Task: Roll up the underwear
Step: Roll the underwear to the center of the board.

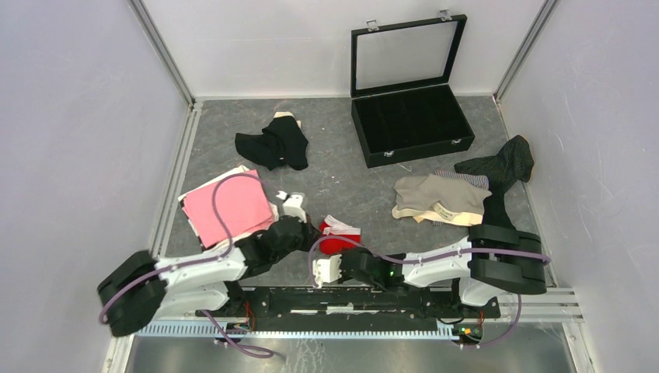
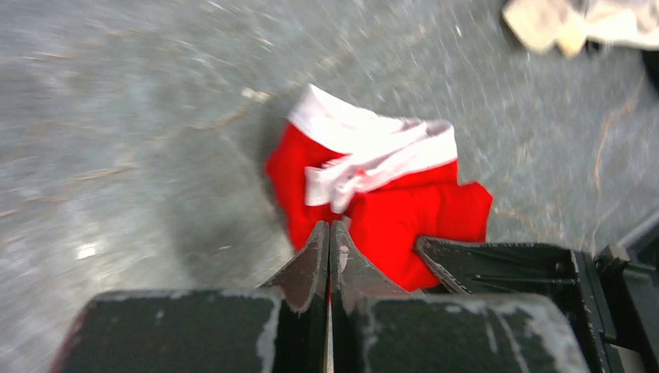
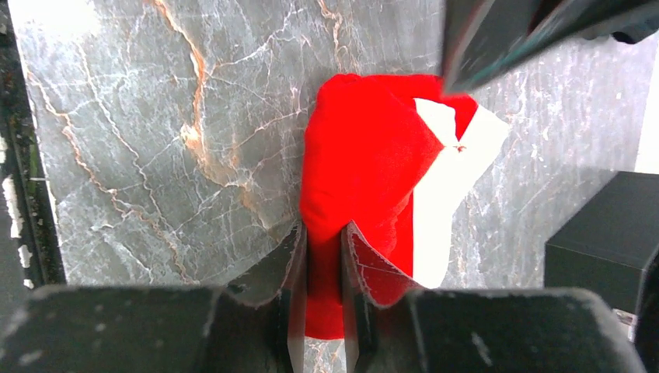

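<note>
Underwear in red [image 1: 339,237] with a white band, bunched on the grey table [image 1: 342,175], lower centre of the overhead view, between both grippers.

Left gripper [image 2: 329,225]: I read the fingers pressed together, tips at the cloth's near edge. I can't tell whether any fabric is caught.

Right gripper [image 3: 324,229]: fingers nearly together, with a fold of the red cloth between them.

Other pieces lie apart from it: pink [image 1: 233,206] at left, black [image 1: 273,144] upper centre, beige [image 1: 439,198] and pinstriped [image 1: 501,167] at right. Open black case [image 1: 408,116] stands at top.
</note>
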Tool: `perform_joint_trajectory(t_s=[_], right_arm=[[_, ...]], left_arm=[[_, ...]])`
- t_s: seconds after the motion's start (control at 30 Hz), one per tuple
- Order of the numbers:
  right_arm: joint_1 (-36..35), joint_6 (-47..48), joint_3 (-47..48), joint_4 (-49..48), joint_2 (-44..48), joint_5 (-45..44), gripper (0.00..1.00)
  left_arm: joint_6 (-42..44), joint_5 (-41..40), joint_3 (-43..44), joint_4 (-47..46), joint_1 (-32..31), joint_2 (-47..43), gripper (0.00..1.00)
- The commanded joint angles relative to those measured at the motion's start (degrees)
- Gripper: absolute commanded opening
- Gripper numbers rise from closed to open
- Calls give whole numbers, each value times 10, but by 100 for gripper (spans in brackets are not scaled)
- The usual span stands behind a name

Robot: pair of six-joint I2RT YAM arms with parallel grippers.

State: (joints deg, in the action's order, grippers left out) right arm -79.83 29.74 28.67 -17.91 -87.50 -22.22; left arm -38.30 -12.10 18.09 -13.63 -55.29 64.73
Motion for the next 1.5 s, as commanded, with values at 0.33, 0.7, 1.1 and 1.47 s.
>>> perform_joint_trajectory(t_s=[0.33, 0.7, 1.1, 1.47], right_arm=[[110, -185, 55, 118, 24, 336, 0], [222, -330, 77, 99, -3, 539, 0], [323, -550, 65, -57, -81, 685, 0], [371, -626, 32, -119, -111, 682, 0]], left_arm=[[-63, -185, -48, 227, 12, -363, 2], [-34, -153, -27, 206, 12, -326, 4], [6, -75, -25, 143, 13, -293, 2], [37, 22, -21, 63, 12, -244, 2]])
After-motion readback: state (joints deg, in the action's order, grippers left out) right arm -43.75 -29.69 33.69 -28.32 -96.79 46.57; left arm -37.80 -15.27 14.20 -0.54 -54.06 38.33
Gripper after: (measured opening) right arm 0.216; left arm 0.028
